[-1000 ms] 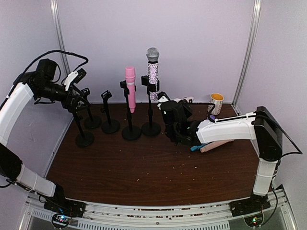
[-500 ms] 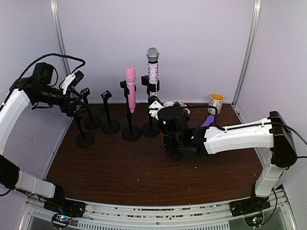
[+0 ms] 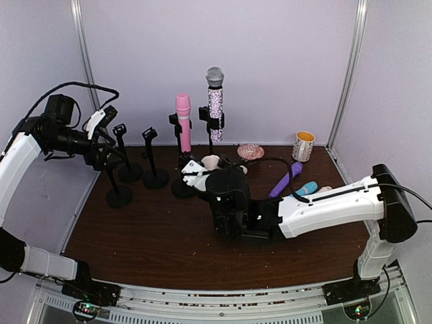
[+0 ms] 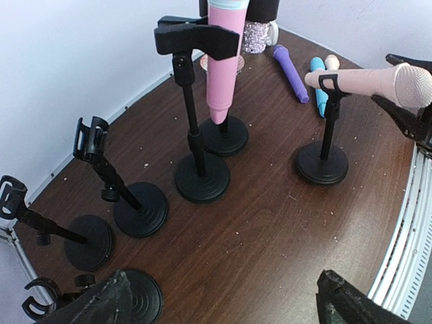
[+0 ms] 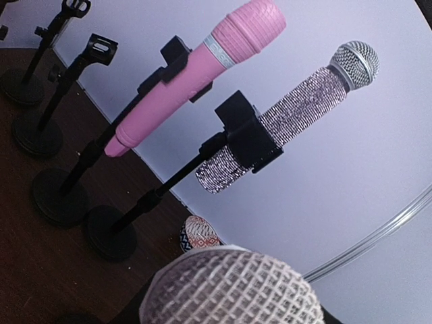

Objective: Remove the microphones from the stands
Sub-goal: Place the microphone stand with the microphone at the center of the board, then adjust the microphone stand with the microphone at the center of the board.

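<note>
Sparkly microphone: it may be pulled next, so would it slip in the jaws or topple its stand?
The sparkly microphone looks studded, so it probably grips well. It sits high on a thin stand with a small base, so a sideways tug might tip it.

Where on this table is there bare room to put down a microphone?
The near strip of the table, between the right arm and the front edge, is bare, up to the empty stands. The back is crowded: stands on the left, purple microphone, blue microphone and mug on the right.
</note>
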{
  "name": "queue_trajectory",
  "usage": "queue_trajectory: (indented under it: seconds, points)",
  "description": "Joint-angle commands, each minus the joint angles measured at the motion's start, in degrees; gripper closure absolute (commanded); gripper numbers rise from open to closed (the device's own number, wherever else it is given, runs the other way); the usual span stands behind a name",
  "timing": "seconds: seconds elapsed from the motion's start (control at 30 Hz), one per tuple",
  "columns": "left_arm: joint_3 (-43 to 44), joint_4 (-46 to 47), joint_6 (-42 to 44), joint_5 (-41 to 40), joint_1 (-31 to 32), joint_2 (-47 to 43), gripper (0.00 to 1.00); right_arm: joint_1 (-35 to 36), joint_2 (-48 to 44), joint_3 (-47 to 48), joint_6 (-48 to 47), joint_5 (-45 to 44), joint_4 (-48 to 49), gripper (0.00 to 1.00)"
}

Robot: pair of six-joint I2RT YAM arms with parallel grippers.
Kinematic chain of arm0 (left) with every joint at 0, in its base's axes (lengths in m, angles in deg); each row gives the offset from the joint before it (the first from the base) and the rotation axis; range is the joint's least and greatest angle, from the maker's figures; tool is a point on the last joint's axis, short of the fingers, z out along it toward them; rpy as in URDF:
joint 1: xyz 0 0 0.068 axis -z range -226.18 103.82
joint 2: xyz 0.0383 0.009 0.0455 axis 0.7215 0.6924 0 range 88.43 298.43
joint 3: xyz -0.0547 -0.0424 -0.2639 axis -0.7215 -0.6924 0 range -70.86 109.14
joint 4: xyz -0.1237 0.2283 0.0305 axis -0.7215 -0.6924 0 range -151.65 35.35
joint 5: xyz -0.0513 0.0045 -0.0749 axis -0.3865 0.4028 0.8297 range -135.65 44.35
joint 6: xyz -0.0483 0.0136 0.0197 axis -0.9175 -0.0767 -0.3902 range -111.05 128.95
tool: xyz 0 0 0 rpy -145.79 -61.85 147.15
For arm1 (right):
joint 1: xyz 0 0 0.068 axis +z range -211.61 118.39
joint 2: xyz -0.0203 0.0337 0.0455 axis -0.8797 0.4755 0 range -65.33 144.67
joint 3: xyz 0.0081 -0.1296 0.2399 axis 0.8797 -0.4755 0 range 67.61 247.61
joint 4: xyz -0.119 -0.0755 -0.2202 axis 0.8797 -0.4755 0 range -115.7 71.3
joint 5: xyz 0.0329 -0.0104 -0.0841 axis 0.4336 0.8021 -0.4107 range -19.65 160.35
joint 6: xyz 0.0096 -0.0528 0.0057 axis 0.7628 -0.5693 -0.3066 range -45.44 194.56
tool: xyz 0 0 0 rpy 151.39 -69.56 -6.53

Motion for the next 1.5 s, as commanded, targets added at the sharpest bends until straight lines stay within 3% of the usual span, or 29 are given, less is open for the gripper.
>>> queue_trajectory:
  seconds: [0.0, 0.13, 0.37, 0.6, 0.67, 0.83, 1.1, 1.2, 1.33, 1.4, 1.47]
  points:
    - [-0.94, 2.95, -0.34, -0.47, -0.41, -1.92, 0.02, 2.18, 3.32, 6.92, -9.52, 1.71, 10.62, 0.74]
    - [-1.43, 4.14, -1.08, -0.87, -0.41, -2.36, 0.02, 3.38, 8.21, 10.77, -18.42, 4.07, 20.55, 0.76]
    - [-2.13, 6.20, -2.89, -1.31, -0.41, -2.65, 0.02, 4.19, 16.26, 17.11, -25.64, 8.07, 28.85, 0.76]
    - [-2.00, 6.30, -2.88, -1.76, -0.47, -2.50, 0.02, 4.83, 18.33, 11.47, -25.75, 9.99, 37.31, 0.71]
    - [-1.92, 6.30, -2.97, -1.67, -0.42, -2.31, 0.02, 5.54, 18.24, 9.19, -26.58, 9.82, 40.05, 0.61]
    - [-2.16, 6.30, -2.47, -0.19, -0.41, -2.23, 0.02, 7.51, 13.94, 0.56, -23.80, 8.75, 39.98, 0.24]
    - [-3.39, 6.57, -2.15, 1.54, -0.32, -2.65, 0.02, 10.66, -1.22, -12.70, -5.50, 2.32, 22.84, 0.16]
    - [-5.44, 8.29, -2.78, 2.10, -0.36, -3.44, 0.02, 11.38, -6.17, -13.48, 7.23, 1.19, 9.81, 0.12]
    - [-8.84, 10.23, -4.66, 4.59, -0.17, -3.58, 0.02, 11.11, -12.37, -10.68, 26.66, 6.72, -12.19, 0.10]
    - [-9.60, 10.25, -5.03, 5.32, -0.08, -3.01, 0.03, 10.65, -13.44, -11.50, 29.24, 10.76, -14.67, 0.09]
    - [-9.64, 10.19, -5.08, 5.37, -0.06, -2.68, 0.03, 10.52, -12.80, -12.68, 25.97, 11.45, -11.57, 0.06]
